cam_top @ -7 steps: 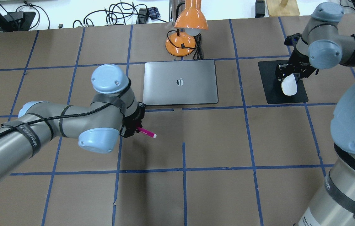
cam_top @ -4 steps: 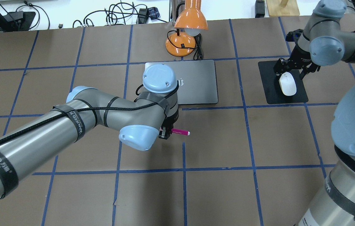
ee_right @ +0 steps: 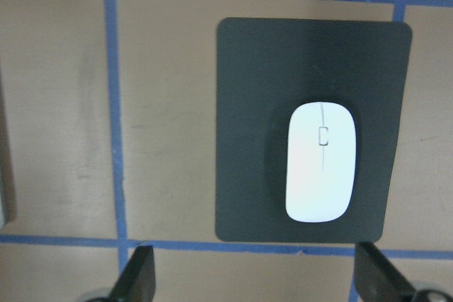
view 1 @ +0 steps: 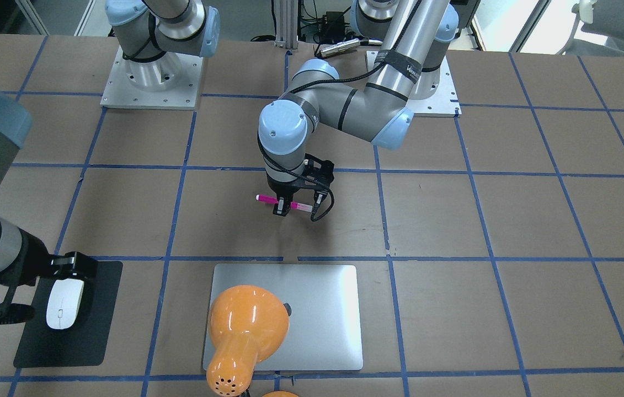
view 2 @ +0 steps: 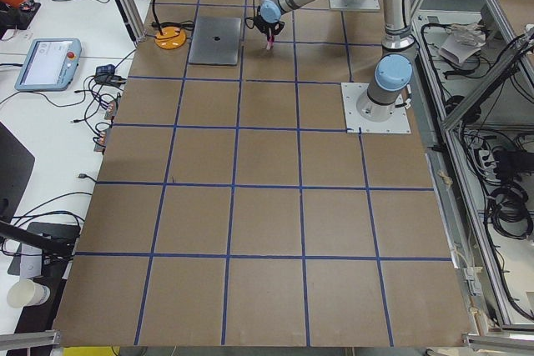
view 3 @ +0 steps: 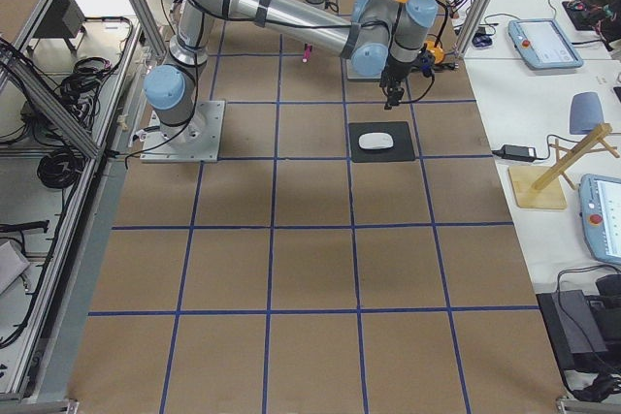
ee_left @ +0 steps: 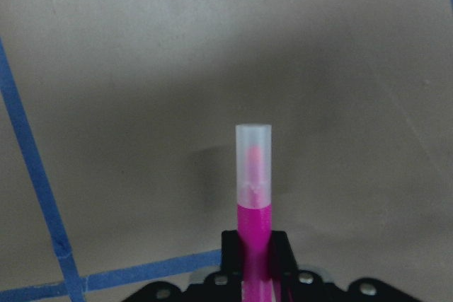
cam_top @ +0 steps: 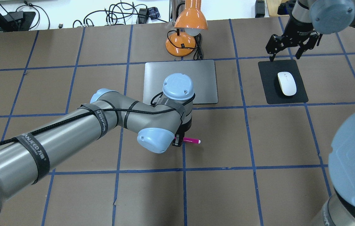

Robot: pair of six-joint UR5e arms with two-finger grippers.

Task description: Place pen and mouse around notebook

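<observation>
The magenta pen with its pale cap is held level by my left gripper, which is shut on it just above the table in front of the notebook. The left wrist view shows the pen sticking out forward over brown paper. The front view shows the pen crosswise in the left gripper. The white mouse lies free on a black mat. My right gripper hangs open beyond the mat's far edge. In the right wrist view the mouse lies ahead of the spread fingertips.
An orange desk lamp stands right behind the notebook, its cord beside the base. In the front view the lamp covers part of the notebook. Blue tape lines grid the brown table. Cables lie past the far edge.
My left arm has carried the pen rightward to a spot in front of the notebook. My right gripper has let go of the mouse, opened and pulled back beyond the mat.
</observation>
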